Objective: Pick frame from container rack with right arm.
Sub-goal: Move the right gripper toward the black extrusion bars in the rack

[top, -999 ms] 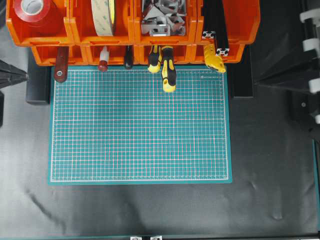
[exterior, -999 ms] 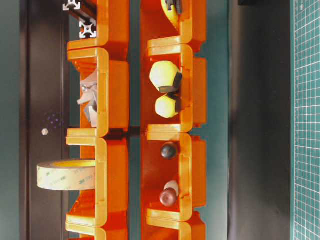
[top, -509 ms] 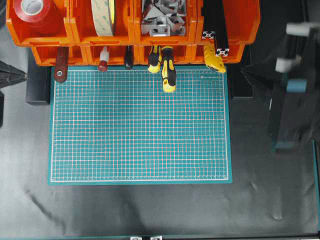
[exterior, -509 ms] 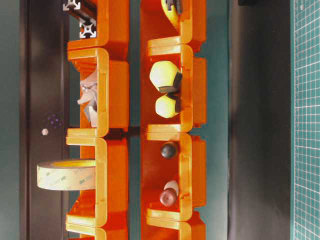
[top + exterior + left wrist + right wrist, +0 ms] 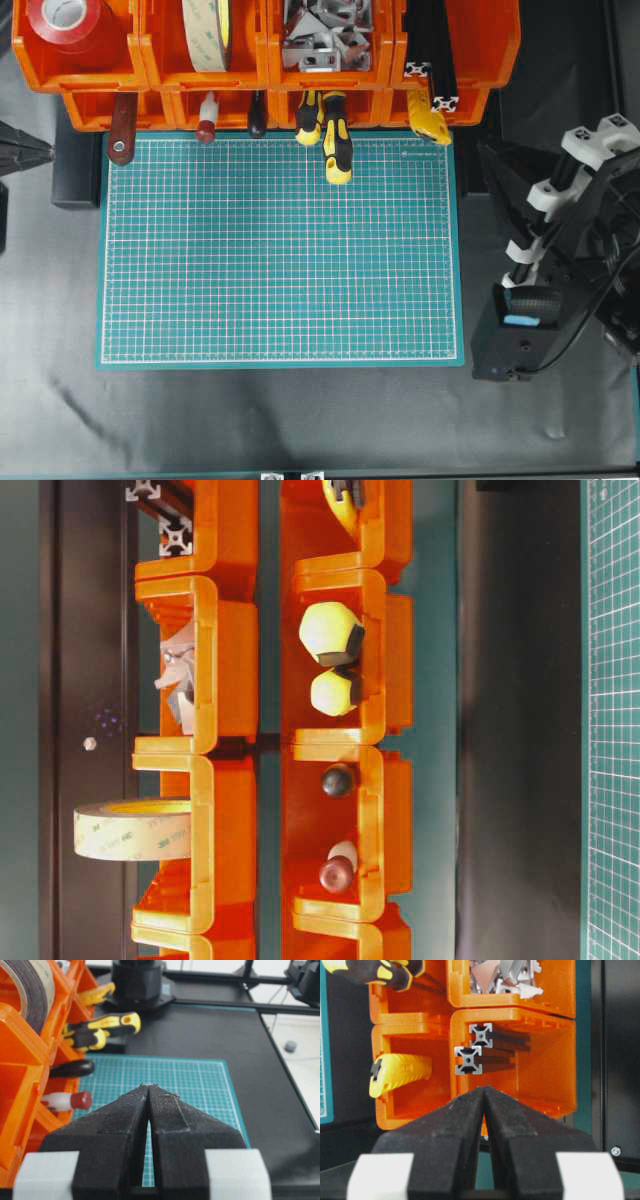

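At the right edge of the overhead view the right arm (image 5: pixel 560 250) has swung in over the last second: a second ago only its white clips showed at the border, half a second ago it was a blur, and now it lies over the dark surface (image 5: pixel 300 420) just right of the green mat (image 5: pixel 280 250), its boxy block with the blue patch near the mat's lower right corner. The arm looks to have just set out, and the reach has still to be made.

From the right wrist view the right claw (image 5: pixel 484 1091) has its fingers together, nothing between them, and it faces the open front of the rack (image 5: pixel 545 1060). Two frames (image 5: pixel 468 1060) lie side by side in the bin straight ahead, their silvery cross-shaped ends toward the camera, the lower left one sticking out a little further. In the overhead view that bin is at the upper right of the rack. I judge the claw must part before it can take a bar, and it is well short of them yet.

Near the target, a yellow knife handle (image 5: pixel 400 1075) sits in the bin to the left, and a bin of metal brackets (image 5: pixel 505 975) is above. The twin bars touch each other, so taking one cleanly may nudge its neighbour. Yellow-and-black screwdrivers (image 5: pixel 335 140) hang out over the mat's top edge.

The left claw (image 5: pixel 149 1087) is also together and holds nothing, parked at the far left.
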{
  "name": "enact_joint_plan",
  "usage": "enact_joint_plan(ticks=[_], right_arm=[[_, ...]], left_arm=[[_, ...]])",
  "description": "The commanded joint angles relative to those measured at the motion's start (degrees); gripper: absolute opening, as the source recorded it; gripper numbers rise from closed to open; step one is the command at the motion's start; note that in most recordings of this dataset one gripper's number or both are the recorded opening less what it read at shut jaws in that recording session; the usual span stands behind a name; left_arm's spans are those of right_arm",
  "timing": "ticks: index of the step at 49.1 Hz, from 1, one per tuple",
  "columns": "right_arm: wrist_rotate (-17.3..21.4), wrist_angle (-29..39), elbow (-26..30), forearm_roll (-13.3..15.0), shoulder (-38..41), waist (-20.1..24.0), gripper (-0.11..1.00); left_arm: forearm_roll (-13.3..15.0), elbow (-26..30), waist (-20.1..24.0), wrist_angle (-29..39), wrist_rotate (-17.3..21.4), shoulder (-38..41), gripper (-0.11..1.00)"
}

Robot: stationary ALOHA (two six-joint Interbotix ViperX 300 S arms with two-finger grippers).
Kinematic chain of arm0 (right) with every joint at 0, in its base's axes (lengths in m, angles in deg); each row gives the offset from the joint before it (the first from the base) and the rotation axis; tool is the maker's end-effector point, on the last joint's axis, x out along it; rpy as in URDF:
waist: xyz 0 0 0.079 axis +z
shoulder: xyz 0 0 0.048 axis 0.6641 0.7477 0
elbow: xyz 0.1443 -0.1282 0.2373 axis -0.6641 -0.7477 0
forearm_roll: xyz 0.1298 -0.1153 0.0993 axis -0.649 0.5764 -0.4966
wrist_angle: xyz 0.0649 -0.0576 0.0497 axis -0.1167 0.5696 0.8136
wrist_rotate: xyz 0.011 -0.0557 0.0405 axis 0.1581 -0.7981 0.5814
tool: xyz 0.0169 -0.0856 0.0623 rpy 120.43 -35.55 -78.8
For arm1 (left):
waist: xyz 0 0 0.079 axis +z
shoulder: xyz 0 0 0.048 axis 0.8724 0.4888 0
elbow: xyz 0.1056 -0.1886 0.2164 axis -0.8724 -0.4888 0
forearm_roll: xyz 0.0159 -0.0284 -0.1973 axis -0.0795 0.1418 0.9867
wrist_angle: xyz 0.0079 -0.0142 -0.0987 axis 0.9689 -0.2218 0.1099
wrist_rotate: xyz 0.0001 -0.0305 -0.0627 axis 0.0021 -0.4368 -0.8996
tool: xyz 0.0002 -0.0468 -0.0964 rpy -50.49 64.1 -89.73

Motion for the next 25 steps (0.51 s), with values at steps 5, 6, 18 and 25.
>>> enact_joint_plan(ticks=[5,6,18,25], right_arm=[[-0.35,-0.44,0.26,0.62,0.18,0.18,0.18],[-0.35,-0.7,0.09,0.62,0.26,0.18,0.22],[0.62,-3.25,-3.96,4.22,2.64,-2.37,0.83],[1.41,-3.6,-5.01,7.73,4.13,-4.57,0.83]], left_arm=[[-0.26,1.32,0.09,-0.26,-0.18,0.35,0.0],[-0.26,1.32,0.09,-0.18,-0.18,0.35,0.0],[-0.26,0.88,0.26,-0.26,-0.18,0.53,0.0],[-0.26,0.79,0.26,-0.26,-0.18,0.44,0.0]])
